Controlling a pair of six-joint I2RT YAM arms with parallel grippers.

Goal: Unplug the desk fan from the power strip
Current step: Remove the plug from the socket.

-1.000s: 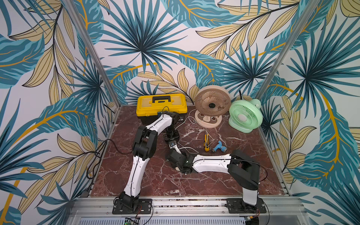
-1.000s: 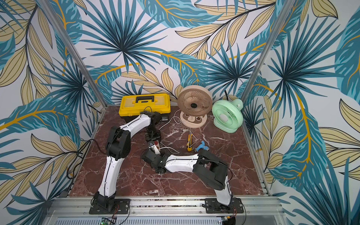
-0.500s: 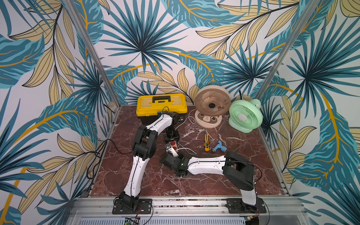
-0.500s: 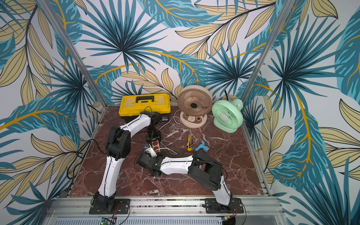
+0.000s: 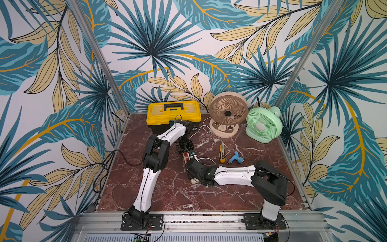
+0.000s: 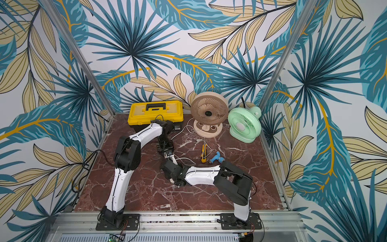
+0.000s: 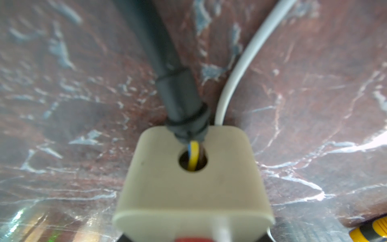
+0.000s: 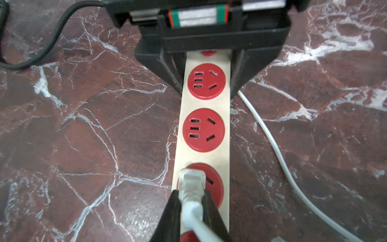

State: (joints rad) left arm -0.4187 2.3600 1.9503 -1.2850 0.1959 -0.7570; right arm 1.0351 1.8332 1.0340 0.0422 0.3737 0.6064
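- The power strip (image 8: 204, 100) lies flat on the red-brown marble table (image 5: 167, 188), near its middle, between the two arms.
- The left gripper (image 8: 206, 89) is closed on the strip. Its black fingers (image 8: 172, 71) press on the two long sides at one end.
- The right gripper (image 8: 190, 193) pinches the white plug (image 8: 191, 180) tightly between its jaws, at the other part of the strip.
- The plug sits against a red socket and its pins are not visible, so it looks not yet pulled out.
- Two empty red sockets (image 8: 204, 130) lie in the row between the two grippers.
- The white cord (image 8: 272, 146) leaves the plug and lies on the table just beside the strip.
- In the left wrist view, a thick black cable (image 7: 178, 83) enters the end of the strip. Yellow and blue wires show at the hole.
- The desk fan (image 5: 228, 113) stands upright at the back of the table, on its cream base, well apart from the strip.
- It stands between a yellow toolbox (image 5: 173, 113) and a mint-green fan (image 5: 263, 124), as both top views show.
- A yellow utility knife (image 5: 222, 154) and a small blue tool (image 5: 235, 160) lie on the table, between the fans and the right arm.
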